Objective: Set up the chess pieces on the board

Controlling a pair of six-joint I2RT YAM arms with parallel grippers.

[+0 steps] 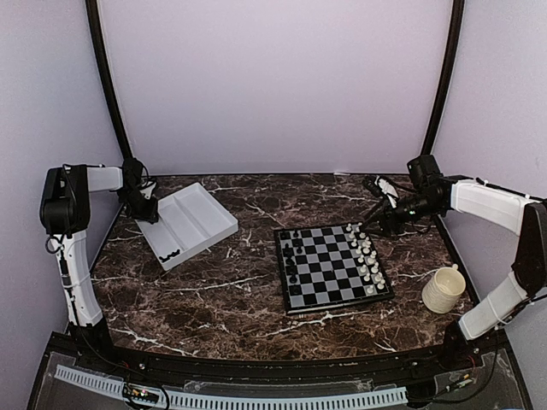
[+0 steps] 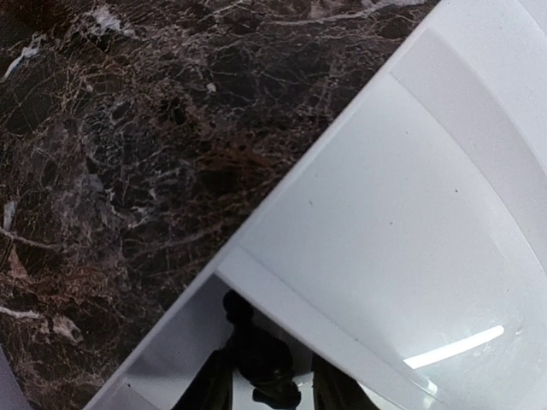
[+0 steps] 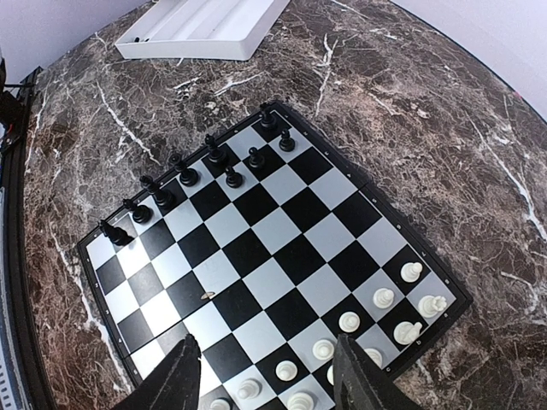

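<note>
Cut off at the bottom edge of the left wrist view, well left of the small square chessboard of black and grey-white checks (image 1: 333, 272): fingers (image 2: 327, 391) of the left gripper (image 1: 144, 207), shown only as dark slivers. Between them, a dark blurred shape (image 2: 252, 354) low against the white rectangular two-compartment plastic tray (image 1: 209, 218), too murky to name. At the tray's near end, a few tiny dark specks (image 1: 171, 254), too small to tell apart from above. On the chessboard itself, a pale fleck (image 3: 208, 295), not identifiable. Beneath everything, a dark brown veined marble tabletop (image 1: 231, 290). Tray set at an angle, well left of the chessboard. Tiny black plastic chessmen (image 3: 184, 175) upright along the chessboard's left edge, a few one file inward. Tiny white plastic chessmen (image 3: 383, 297) in two files along its right edge. Cream ceramic mug (image 1: 444, 289) just right of the chessboard's near-right corner, apart from it. Over the far-right corner, the right arm's dark wrist (image 1: 402, 209), masking part of the white files in the top view. Left gripper above the tray's far end, well left of the chessboard; opening and grip impossible to judge. Farther right, right gripper (image 3: 269, 380) hovering above the chessboard's right edge, over the white files, jaws spread wide, holding nothing, touching nothing.
</note>
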